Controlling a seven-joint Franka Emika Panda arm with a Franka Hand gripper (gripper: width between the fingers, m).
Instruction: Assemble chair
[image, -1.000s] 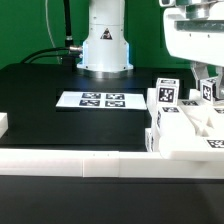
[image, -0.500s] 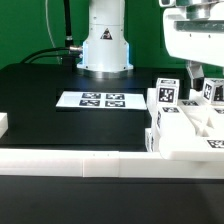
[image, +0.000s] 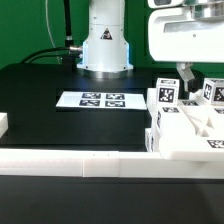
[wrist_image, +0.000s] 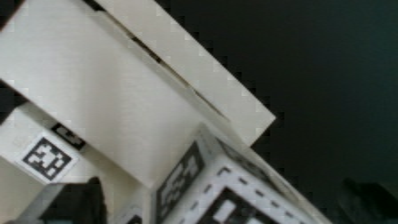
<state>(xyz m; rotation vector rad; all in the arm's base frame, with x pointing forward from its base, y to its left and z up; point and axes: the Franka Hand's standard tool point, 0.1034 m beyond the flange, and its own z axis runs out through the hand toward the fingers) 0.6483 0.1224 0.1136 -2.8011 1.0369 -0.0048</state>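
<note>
Exterior view: gripper (image: 197, 79) spread wide, holding nothing, hanging just above chair (image: 186, 122). Chair sits directly below fingers (image: 186, 73), against border wall (image: 70, 162). Marker board (image: 98, 99) lies well aside.

Wrist view: chair's slabs (wrist_image: 125, 110) close beneath, tags visible.

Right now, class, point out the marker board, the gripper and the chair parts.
marker board (image: 101, 99), exterior view, its printed middle.
gripper (image: 200, 80), exterior view, between its fingertips.
chair parts (image: 185, 135), exterior view, a white slab's top.

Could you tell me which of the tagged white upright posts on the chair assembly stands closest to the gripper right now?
The post at the exterior view's far right, just beside the open gripper. The other tagged post stands further toward that view's left, apart from the fingers.
</note>
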